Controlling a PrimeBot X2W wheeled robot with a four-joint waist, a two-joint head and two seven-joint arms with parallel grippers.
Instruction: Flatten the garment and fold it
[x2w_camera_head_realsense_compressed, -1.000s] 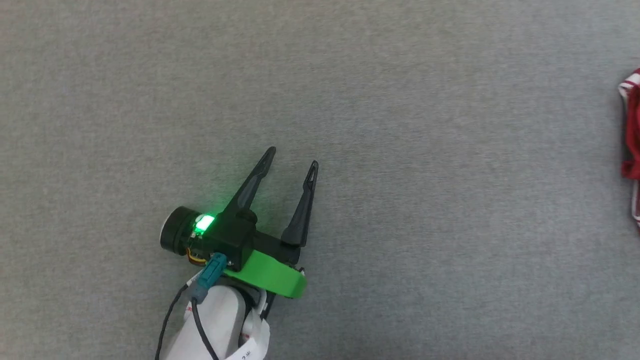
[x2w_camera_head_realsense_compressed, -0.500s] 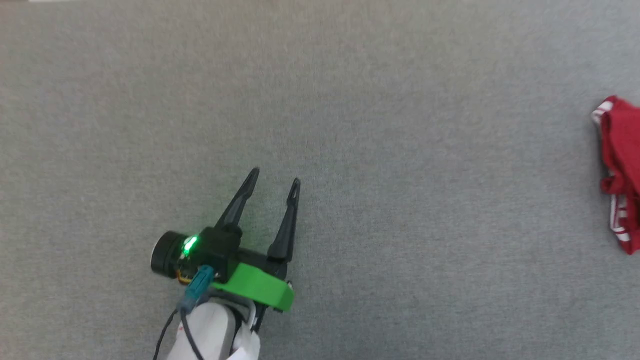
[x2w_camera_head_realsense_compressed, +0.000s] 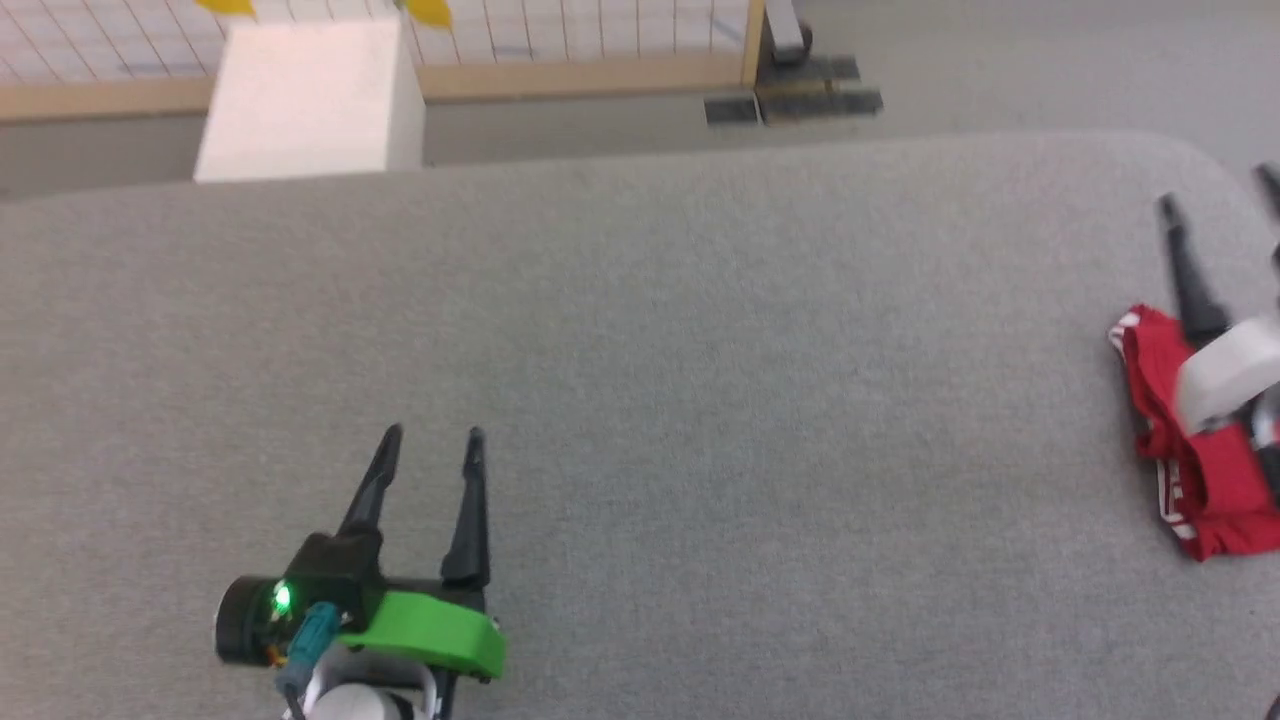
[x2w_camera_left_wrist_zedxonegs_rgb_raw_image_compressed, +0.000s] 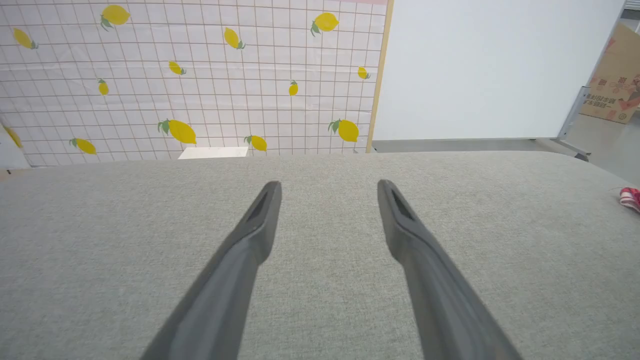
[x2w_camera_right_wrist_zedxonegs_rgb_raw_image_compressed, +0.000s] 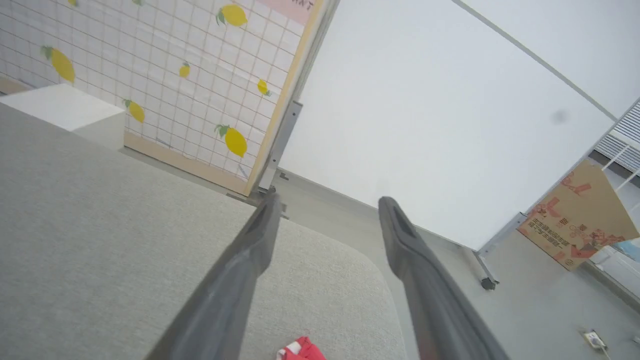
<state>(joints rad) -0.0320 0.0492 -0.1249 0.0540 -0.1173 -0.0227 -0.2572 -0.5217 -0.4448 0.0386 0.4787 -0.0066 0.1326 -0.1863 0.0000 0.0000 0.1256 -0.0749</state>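
The garment (x2w_camera_head_realsense_compressed: 1215, 495) lies crumpled in a red heap with striped trim near the right end of the grey table (x2w_camera_head_realsense_compressed: 700, 350). My right gripper (x2w_camera_head_realsense_compressed: 1218, 192) hangs over the heap, its pale wrist covering part of the cloth. Its fingers are open with nothing between them. In the right wrist view the right gripper (x2w_camera_right_wrist_zedxonegs_rgb_raw_image_compressed: 330, 199) points past the table's rounded corner, and a bit of the garment (x2w_camera_right_wrist_zedxonegs_rgb_raw_image_compressed: 300, 350) shows at the bottom edge. My left gripper (x2w_camera_head_realsense_compressed: 432, 436) stands open over bare table at the lower left, far from the garment (x2w_camera_left_wrist_zedxonegs_rgb_raw_image_compressed: 630, 197). Its fingers (x2w_camera_left_wrist_zedxonegs_rgb_raw_image_compressed: 328, 185) are empty.
The table's far edge and rounded right corner (x2w_camera_head_realsense_compressed: 1180, 150) are close behind the garment. Beyond the table stand a white box (x2w_camera_head_realsense_compressed: 310, 95), a lemon-patterned screen (x2w_camera_left_wrist_zedxonegs_rgb_raw_image_compressed: 190, 75), a whiteboard (x2w_camera_right_wrist_zedxonegs_rgb_raw_image_compressed: 425, 125) and a cardboard box (x2w_camera_right_wrist_zedxonegs_rgb_raw_image_compressed: 575, 220).
The head view has tilted up and shifted, bringing in the table's far edge and more of the garment. My right gripper now shows over the garment, open. The left gripper stays open.
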